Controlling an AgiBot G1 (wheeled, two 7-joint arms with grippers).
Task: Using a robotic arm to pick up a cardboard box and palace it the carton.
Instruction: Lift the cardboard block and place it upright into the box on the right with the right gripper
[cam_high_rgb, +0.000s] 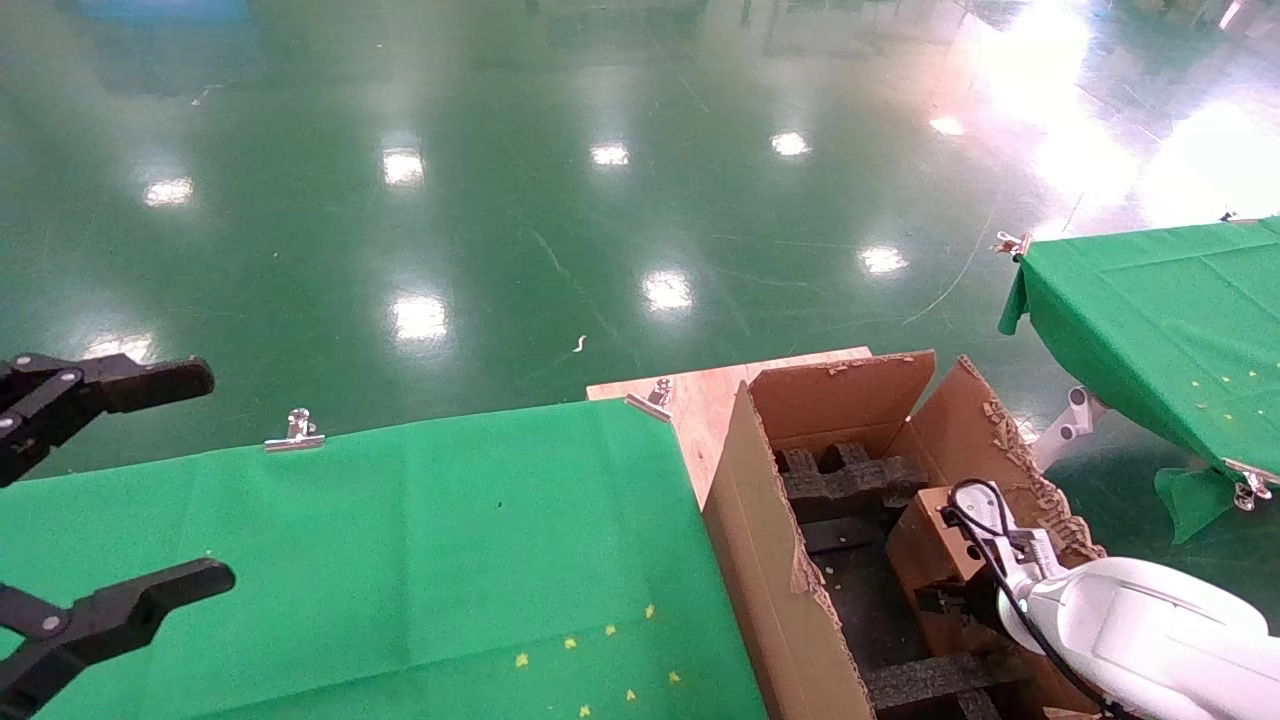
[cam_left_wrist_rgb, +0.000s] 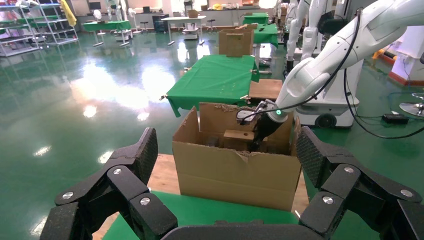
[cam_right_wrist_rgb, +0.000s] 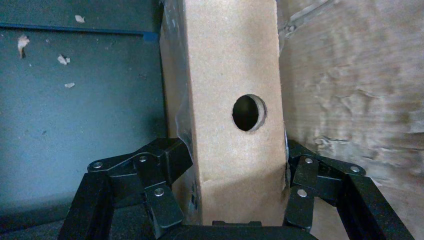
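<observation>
right gripper (cam_right_wrist_rgb: 235, 200) fingers (cam_right_wrist_rgb: 167, 165) clamp the cardboard box (cam_right_wrist_rgb: 232, 100) between them, inside the carton (cam_high_rgb: 790, 560).

The robotic arm (cam_high_rgb: 1130, 620) hides part of the cardboard box (cam_high_rgb: 925, 555), seemingly.

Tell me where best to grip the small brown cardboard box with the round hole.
Across its two broad sides, below the hole, as the right gripper does now on the small brown cardboard box: the flat parallel sides fit the fingers, approached from above.
</observation>
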